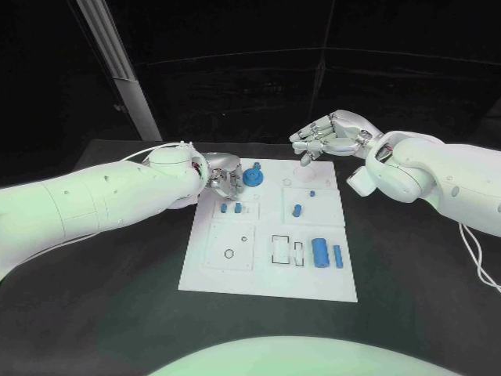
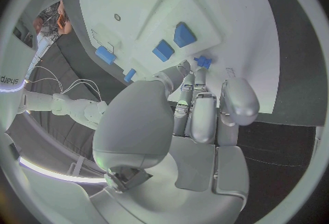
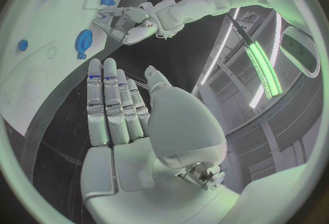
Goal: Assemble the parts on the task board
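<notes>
Two hands over the task board [image 1: 318,278], which is lying mid-worktop [image 1: 104,313].

Step in hand (judgement): the left hand [image 1: 221,178] is working at the board's 11 o'clock corner, beside the round blue part [image 1: 253,177]. In the left wrist view its fingertips [image 2: 199,70] are just short of a small blue part [image 2: 203,61] on the board surface, so it's not gripping that piece; whether it is picking or seating, can't tell.

The right hand [image 1: 332,133] is hanging above the board's 12–1 o'clock edge, fingers apart, holding nothing, apparently on standby.

Parts elsewhere, head view: two small blue parts [image 1: 230,208] at approx. 9 o'clock on the board, one blue peg [image 1: 297,210] near centre, two blue bars [image 1: 327,254] at 4 o'clock next to an open rectangular slot [image 1: 280,248].

Next move (judgement): once pinched, the part needs aligning w/ its socket, then a straight press down; a loose pinch could tilt or drop it.

View differences: the head view is giving board layout, but the part by the fingertips is masked by the left hand there. The left wrist view is showing that part and two blue blocks [image 2: 173,42] nearby. The right wrist view is showing the right hand's flat, empty palm [image 3: 123,141] and the left hand [image 3: 130,23] across the board near the round part.
</notes>
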